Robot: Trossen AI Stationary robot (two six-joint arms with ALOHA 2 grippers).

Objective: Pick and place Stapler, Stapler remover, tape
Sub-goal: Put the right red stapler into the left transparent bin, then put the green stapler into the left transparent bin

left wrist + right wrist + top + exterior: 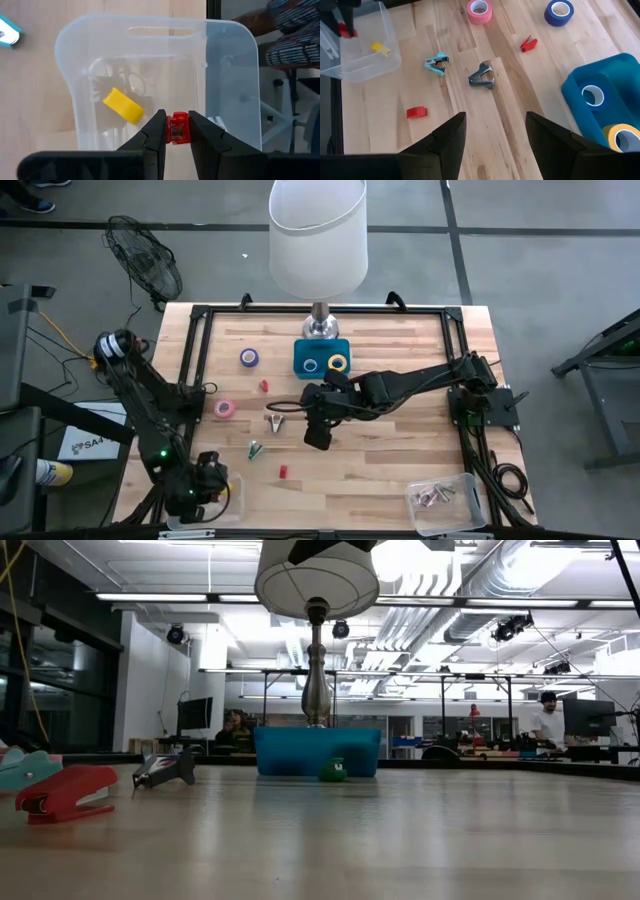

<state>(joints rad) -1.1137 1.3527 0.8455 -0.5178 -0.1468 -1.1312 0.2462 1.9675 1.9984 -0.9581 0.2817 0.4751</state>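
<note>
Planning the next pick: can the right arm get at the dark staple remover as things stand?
Probably yes. The right gripper hangs open over bare wood, and the dark staple remover lies just ahead with nothing between them.

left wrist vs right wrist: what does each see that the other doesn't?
Left wrist only: a close-up of the clear bin.

Right wrist only: the open right claw, pink tape, blue tape, gray staple remover, and blue tray holding two more rolls.

Both: the left claw shut on a small red stapler, the clear bin with a yellow stapler inside, and the teal staple remover.
</note>
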